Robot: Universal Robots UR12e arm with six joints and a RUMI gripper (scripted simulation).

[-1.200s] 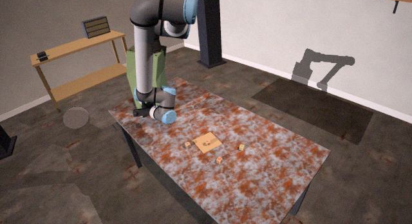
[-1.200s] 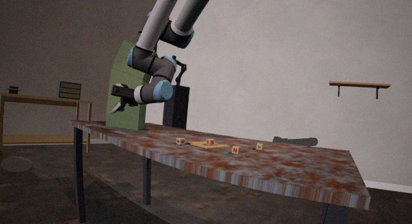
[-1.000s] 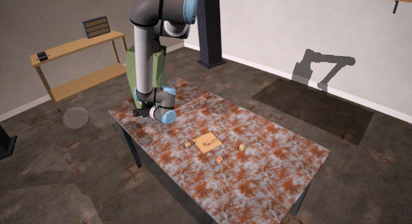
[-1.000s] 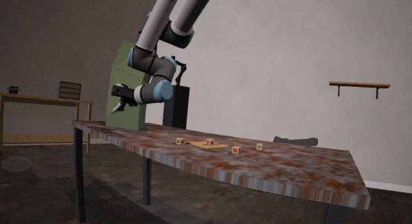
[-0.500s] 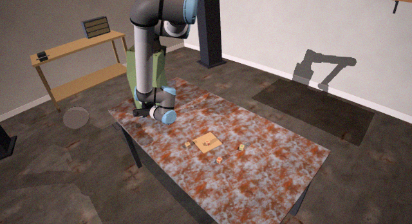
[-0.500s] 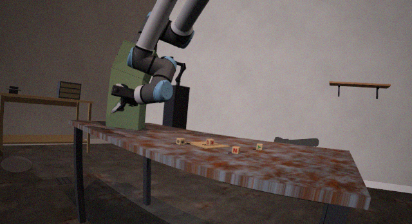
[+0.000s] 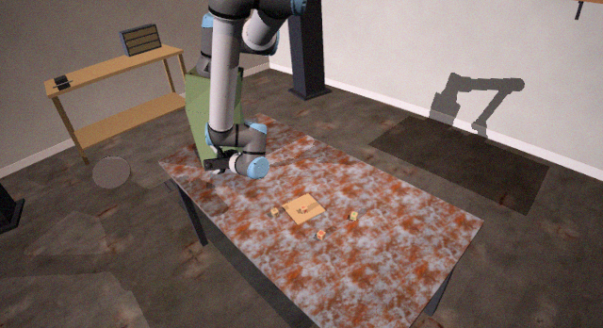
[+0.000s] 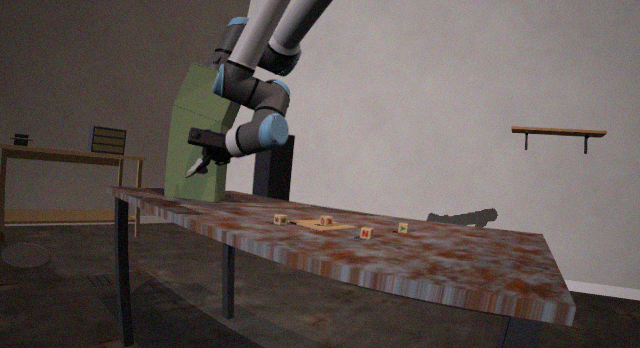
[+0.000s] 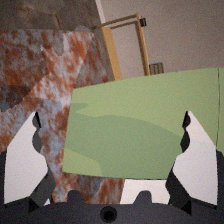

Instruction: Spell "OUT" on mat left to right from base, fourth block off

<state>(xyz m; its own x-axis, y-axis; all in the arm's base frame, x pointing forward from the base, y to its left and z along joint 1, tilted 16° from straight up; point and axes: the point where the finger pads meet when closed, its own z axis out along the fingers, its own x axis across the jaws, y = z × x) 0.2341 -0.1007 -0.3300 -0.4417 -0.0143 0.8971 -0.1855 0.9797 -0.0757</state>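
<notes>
A small tan mat (image 7: 296,216) (image 8: 341,226) lies mid-table. One block (image 7: 304,208) (image 8: 326,220) with red lettering sits on it. A second block (image 7: 274,211) (image 8: 280,219) lies just off the mat's left side. A red-lettered block (image 7: 320,234) (image 8: 366,232) and a green-lettered block (image 7: 353,216) (image 8: 402,228) lie off the mat on the other side. The top letters are too small to read. My gripper (image 7: 210,164) (image 8: 197,167) (image 9: 111,112) is open and empty, well above the table end by the robot base, far from all the blocks.
The green robot pedestal (image 7: 198,102) (image 8: 192,138) (image 9: 135,130) fills the wrist view right in front of the fingers. The rusty table (image 7: 377,271) (image 8: 450,258) carries everything. A wooden shelf unit (image 7: 113,69) stands on the floor behind.
</notes>
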